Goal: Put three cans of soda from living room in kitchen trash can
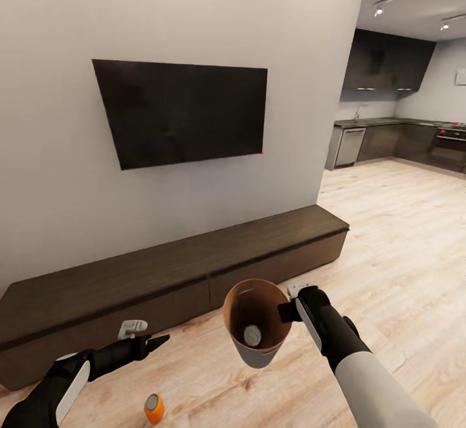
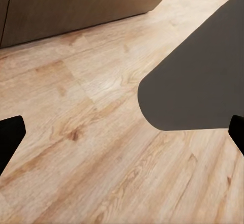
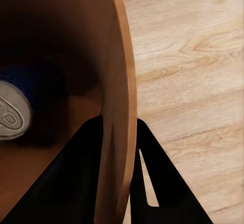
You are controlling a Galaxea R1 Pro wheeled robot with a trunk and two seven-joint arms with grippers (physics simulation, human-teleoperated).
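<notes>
My right gripper [image 1: 288, 312] is shut on the rim of the trash can [image 1: 257, 350], a pale grey bucket with an orange-brown inside, and holds it above the plank floor. In the right wrist view its fingers [image 3: 84, 168] pinch the bucket wall [image 3: 119, 82] from both sides. The dark blue soda can [image 3: 12, 113] lies at the bucket's bottom, its grey top [image 1: 252, 335] showing. An orange soda can [image 1: 153, 408] stands on the floor near my left arm. My left gripper [image 1: 154, 342] hovers open above the floor, a little beyond that can, fingertips [image 2: 11, 135] wide apart.
A long low dark-wood cabinet [image 1: 175, 272] runs along the wall under a black TV [image 1: 188, 111]. Open plank floor [image 1: 401, 240] leads right to the kitchen with dark cabinets [image 1: 388, 59] and a counter [image 1: 369, 122]. A dark grey shape [image 2: 198, 76] lies over the floor.
</notes>
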